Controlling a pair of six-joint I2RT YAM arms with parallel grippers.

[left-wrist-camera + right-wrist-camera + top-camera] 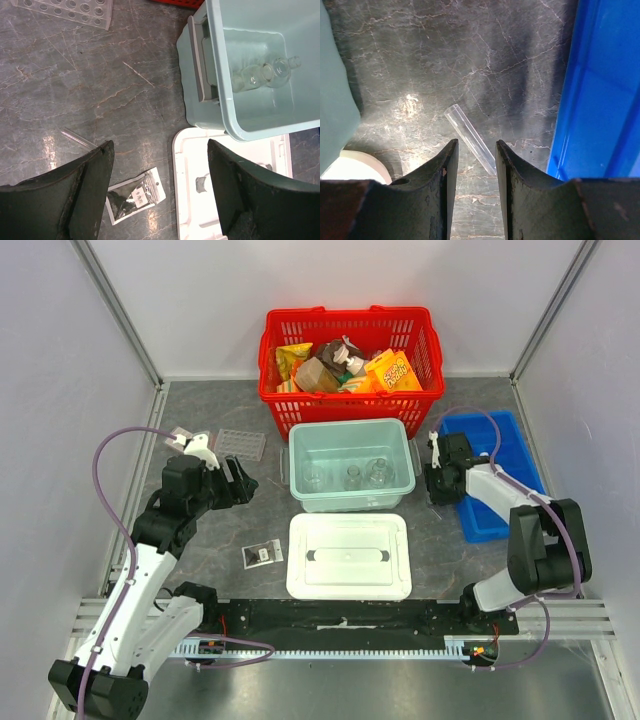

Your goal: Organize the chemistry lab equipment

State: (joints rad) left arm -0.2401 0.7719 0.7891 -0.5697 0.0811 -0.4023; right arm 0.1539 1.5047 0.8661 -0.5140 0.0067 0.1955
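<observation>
Packet (134,196) lying on table (75,100) near left gripper (159,150), gaping wide, holding nothing | right gripper (476,147) standing partly open, straddling tube (470,138) end.

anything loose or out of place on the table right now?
Yes. A clear tube lies flat on the table between the teal bin and blue tray, outside any container. A small packet lies skewed beside the white lid.
</observation>
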